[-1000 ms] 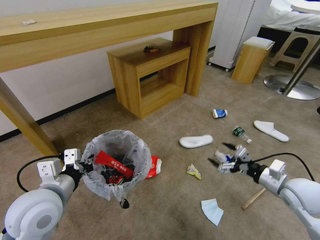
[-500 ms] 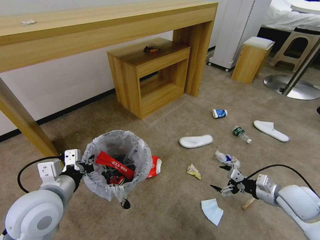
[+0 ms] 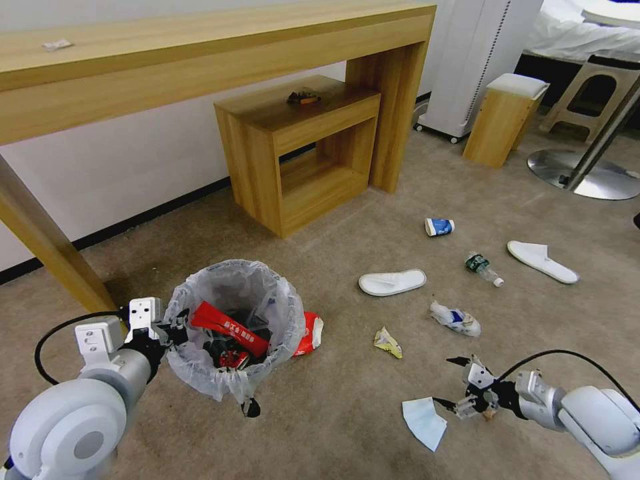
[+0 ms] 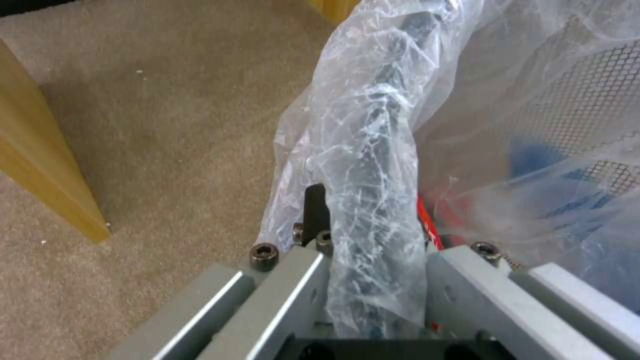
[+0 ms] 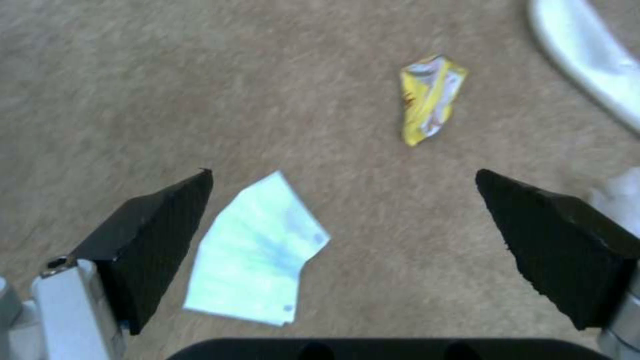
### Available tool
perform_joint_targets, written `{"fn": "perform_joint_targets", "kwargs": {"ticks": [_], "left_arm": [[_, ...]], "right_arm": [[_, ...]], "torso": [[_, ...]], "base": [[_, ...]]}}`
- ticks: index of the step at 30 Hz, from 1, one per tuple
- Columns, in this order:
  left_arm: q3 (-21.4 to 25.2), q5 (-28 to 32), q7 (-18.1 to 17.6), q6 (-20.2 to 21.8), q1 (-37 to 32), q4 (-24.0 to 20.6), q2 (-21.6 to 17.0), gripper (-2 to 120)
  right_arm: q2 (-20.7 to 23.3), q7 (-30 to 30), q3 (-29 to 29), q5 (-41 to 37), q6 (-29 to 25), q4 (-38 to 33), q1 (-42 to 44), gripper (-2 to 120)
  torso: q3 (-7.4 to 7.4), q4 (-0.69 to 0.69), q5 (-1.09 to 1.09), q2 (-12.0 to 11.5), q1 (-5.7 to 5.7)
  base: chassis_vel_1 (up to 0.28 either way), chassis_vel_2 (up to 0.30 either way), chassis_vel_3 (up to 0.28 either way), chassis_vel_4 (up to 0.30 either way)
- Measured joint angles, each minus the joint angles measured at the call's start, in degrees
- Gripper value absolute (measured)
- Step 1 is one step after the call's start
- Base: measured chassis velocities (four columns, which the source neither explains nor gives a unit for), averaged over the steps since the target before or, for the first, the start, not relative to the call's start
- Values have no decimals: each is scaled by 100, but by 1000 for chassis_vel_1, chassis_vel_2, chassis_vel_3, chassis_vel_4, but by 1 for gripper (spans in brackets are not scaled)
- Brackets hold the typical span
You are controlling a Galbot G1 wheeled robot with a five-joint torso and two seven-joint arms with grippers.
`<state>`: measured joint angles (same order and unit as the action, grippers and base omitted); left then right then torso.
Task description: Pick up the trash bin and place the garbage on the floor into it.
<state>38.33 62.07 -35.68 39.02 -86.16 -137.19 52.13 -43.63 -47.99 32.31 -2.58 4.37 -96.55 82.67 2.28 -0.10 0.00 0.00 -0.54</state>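
Left end effector point(image 3: 175, 331) clamps the bin point(image 3: 233, 327) rim; right end effector point(image 3: 455, 382), fingers apart, hovers near the paper point(image 3: 424, 421), next needing descent and closure.

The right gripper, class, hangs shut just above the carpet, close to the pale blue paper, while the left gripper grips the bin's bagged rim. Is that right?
Not quite. The right gripper is open, not shut: the right wrist view shows its two black fingers spread wide, with the pale blue paper and bare floor between them. The rest holds: the left gripper grips the trash bin at its bagged rim.
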Motion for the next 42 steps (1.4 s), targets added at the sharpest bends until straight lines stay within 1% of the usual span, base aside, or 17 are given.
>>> {"fn": "perform_joint_targets", "kwargs": {"ticks": [3, 4, 7, 8, 10, 25, 34, 42], "left_arm": [[0, -8, 5, -4, -15, -3, 0, 0], [0, -8, 5, -4, -15, -3, 0, 0], [2, -20, 9, -8, -15, -4, 3, 0], [2, -20, 9, -8, -15, -4, 3, 0], [-1, -29, 13, -9, -14, -2, 7, 0], [-23, -83, 57, -16, 11, 71, 19, 0], [-40, -90, 79, -21, 21, 74, 25, 0], [-46, -90, 85, -22, 28, 79, 23, 0]], "right_arm": [[-61, -412, 28, 96, -173, 229, -73, 100], [-61, -412, 28, 96, -173, 229, -73, 100], [-164, -838, 34, 144, -487, 437, -158, 100], [-164, -838, 34, 144, -487, 437, -158, 100], [-240, -1006, 15, 187, -657, 556, -215, 100], [-525, -946, -303, 505, -760, 993, -432, 100], [-677, -830, -402, 670, -791, 1292, -594, 100], [-726, -774, -419, 864, -871, 1532, -697, 100]], "torso": [[0, 0, 0, 0, 0], [0, 0, 0, 0, 0], [0, 0, 0, 0, 0], [0, 0, 0, 0, 0], [0, 0, 0, 0, 0], [0, 0, -1, 0, 0], [0, 0, -1, 0, 0], [0, 0, 0, 0, 0]], "base": [[0, 0, 0, 0], [0, 0, 0, 0], [0, 0, 0, 0], [0, 0, 0, 0], [0, 0, 0, 0], [0, 0, 0, 0], [0, 0, 0, 0], [0, 0, 0, 0]]}}
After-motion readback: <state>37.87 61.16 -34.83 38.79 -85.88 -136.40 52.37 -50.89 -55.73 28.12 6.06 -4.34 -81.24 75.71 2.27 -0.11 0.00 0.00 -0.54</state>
